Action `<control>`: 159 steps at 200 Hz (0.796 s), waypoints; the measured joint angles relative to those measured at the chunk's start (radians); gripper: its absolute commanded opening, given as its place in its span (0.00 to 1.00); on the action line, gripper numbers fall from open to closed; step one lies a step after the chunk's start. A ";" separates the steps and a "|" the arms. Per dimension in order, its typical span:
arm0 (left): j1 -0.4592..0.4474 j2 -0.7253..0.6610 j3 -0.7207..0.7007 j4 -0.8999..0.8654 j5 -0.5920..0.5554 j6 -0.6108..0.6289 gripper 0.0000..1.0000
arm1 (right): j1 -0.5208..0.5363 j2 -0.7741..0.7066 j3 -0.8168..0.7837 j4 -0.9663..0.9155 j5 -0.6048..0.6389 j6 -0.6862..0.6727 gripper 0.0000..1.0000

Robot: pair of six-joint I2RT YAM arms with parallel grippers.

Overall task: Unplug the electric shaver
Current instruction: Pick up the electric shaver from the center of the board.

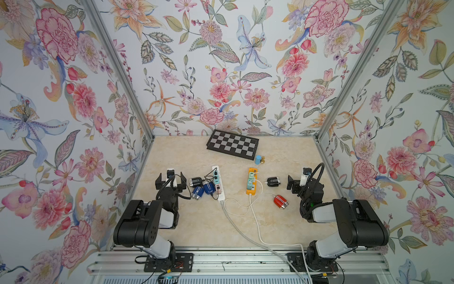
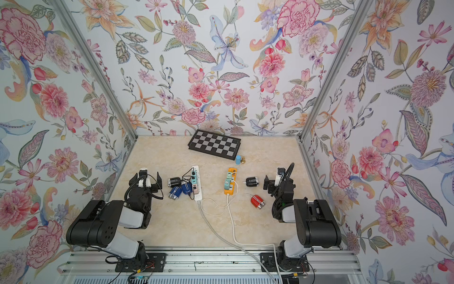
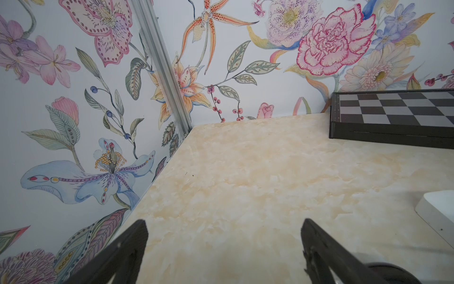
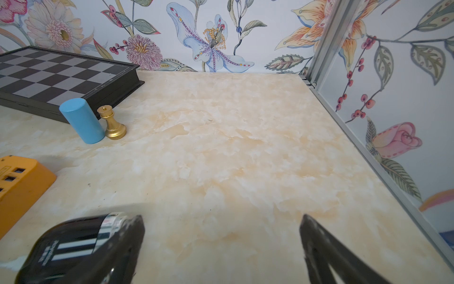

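Both arms sit low over the marble-look tabletop [image 1: 196, 221]. My left gripper [image 1: 170, 180] hangs at the left side with its fingers spread wide and nothing between them; the left wrist view shows only bare table there [image 3: 224, 221]. My right gripper [image 1: 291, 183] is spread just as wide and also holds nothing [image 4: 222, 217].

There are five electric shavers. A black shaver [image 1: 195, 182] and two blue shavers [image 1: 197, 192] lie in a cluster just left of the white power strip [image 1: 219, 183], with thin black cords running to plugs on it. Another black shaver [image 1: 273, 182] lies between the orange power strip [image 1: 251, 182] and my right gripper, just outside one finger in the right wrist view [image 4: 73, 243]. A red shaver [image 1: 280, 202] lies nearer, and a white cord leads from it toward the orange strip.

At the far side lies a chessboard [image 1: 232, 145], with a blue cylinder [image 1: 257, 160] and a gold chess piece [image 4: 111, 123] beside it.
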 measured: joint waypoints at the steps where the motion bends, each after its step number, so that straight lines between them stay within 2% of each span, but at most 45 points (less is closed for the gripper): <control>1: 0.000 0.000 0.000 0.000 0.000 0.000 0.99 | 0.000 0.000 0.000 0.000 0.000 0.000 1.00; 159: 0.007 -0.021 0.001 -0.039 -0.002 -0.007 1.00 | 0.000 -0.003 0.005 -0.013 0.008 0.003 1.00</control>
